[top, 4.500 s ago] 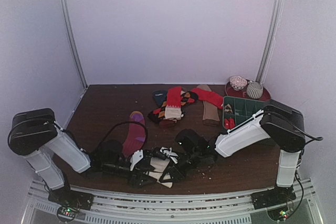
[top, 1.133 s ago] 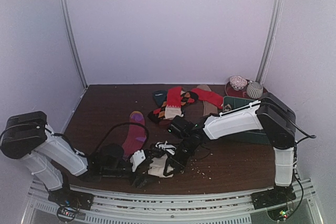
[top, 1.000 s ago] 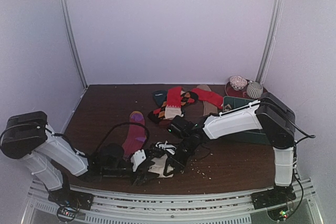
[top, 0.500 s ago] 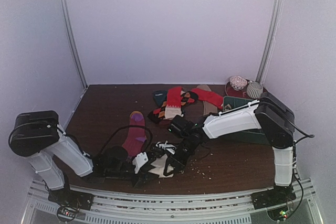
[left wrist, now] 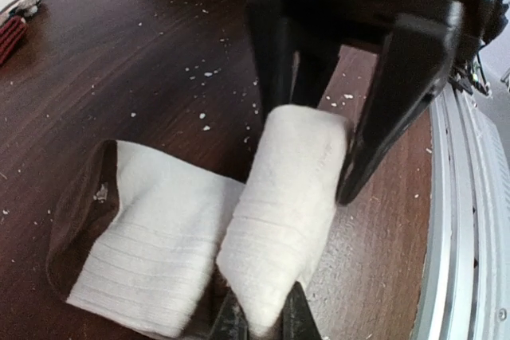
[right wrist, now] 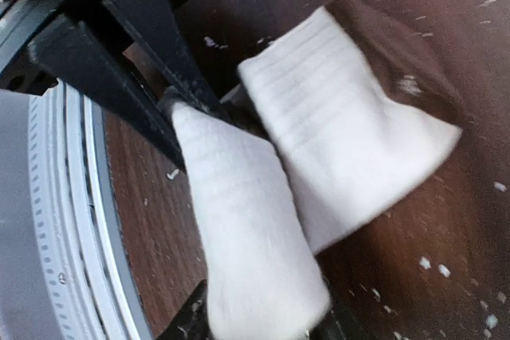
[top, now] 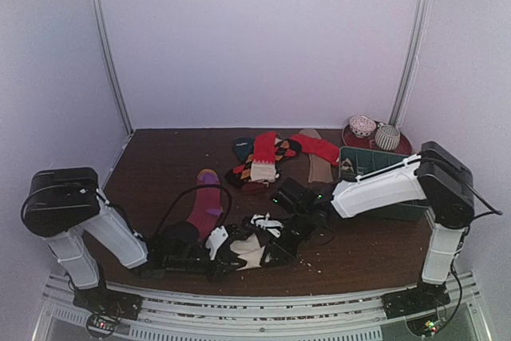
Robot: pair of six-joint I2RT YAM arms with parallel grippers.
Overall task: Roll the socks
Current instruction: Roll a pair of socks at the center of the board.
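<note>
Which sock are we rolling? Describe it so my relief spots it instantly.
Find the near edge of the dark table, between the arm bases. The cream sock lies there folded, pinched in the left fingers and right fingers. Unlike the red sock, magenta sock and argyle sock behind it, it is ribbed cream with a dark brown end.

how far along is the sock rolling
Done: rolled balls sit in the green bin at the far right. In hand: the left gripper and right gripper each pinch an end of the white sock, folded over but not yet rolled. Still to do: the magenta sock, the red and argyle pile and the tan sock.
</note>
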